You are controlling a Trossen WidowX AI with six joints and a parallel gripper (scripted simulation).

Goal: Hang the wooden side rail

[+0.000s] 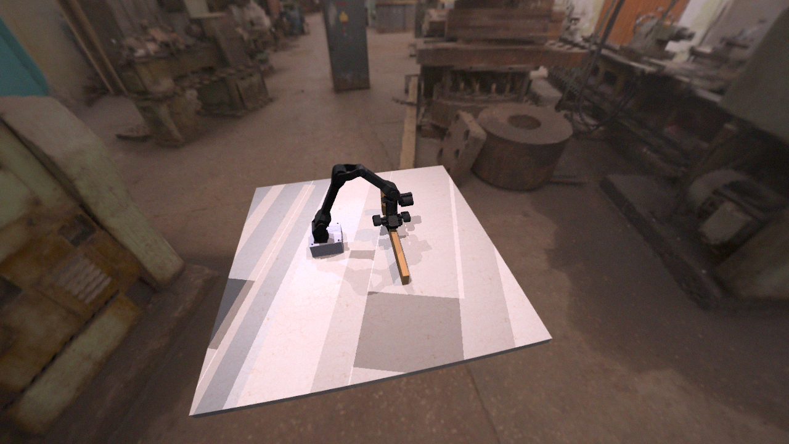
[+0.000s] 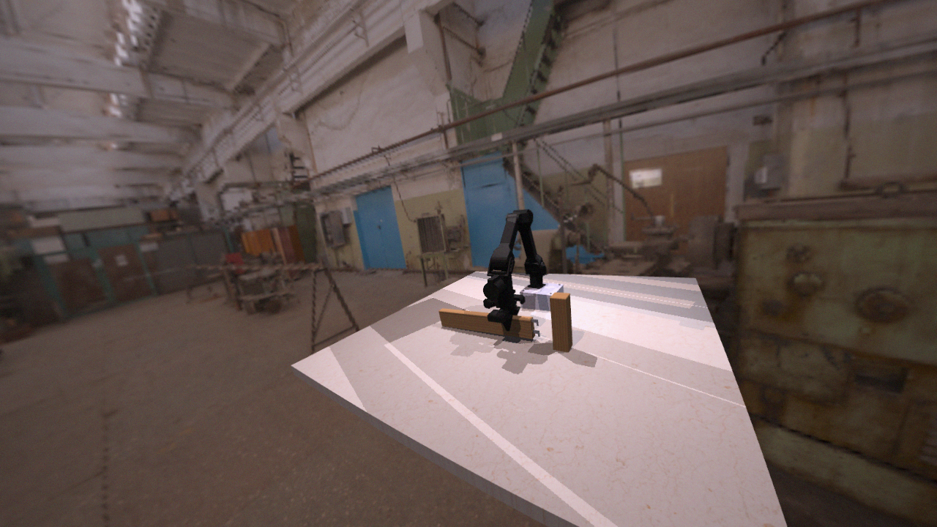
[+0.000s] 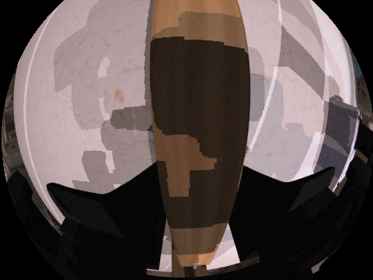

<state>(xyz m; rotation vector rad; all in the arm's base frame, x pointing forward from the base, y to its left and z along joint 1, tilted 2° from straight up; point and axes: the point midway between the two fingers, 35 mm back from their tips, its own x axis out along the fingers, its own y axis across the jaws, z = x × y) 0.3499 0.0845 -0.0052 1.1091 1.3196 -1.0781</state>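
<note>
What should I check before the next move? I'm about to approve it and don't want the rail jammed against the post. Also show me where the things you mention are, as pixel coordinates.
- Grip on rail: ok, the gripper [image 1: 392, 227] [image 2: 503, 322] [image 3: 192, 160] is shut on the wooden side rail [image 1: 399, 255] [image 2: 471, 322] [image 3: 200, 85].
- Post upright: ok, the headboard post [image 2: 561, 322] stands vertical on the table [image 1: 408, 331] [image 2: 589, 419].
- Hooks free of the post: ok, a gap shows between the steel hooks [image 2: 536, 326] and the post.
- Hooks seated on the pins: not ok, they are outside the post.
- Hook height matched to the pins: cannot tell, the slot faces away from the exterior view.

The slot inside the post [image 2: 561, 322] is hidden from view.
</note>
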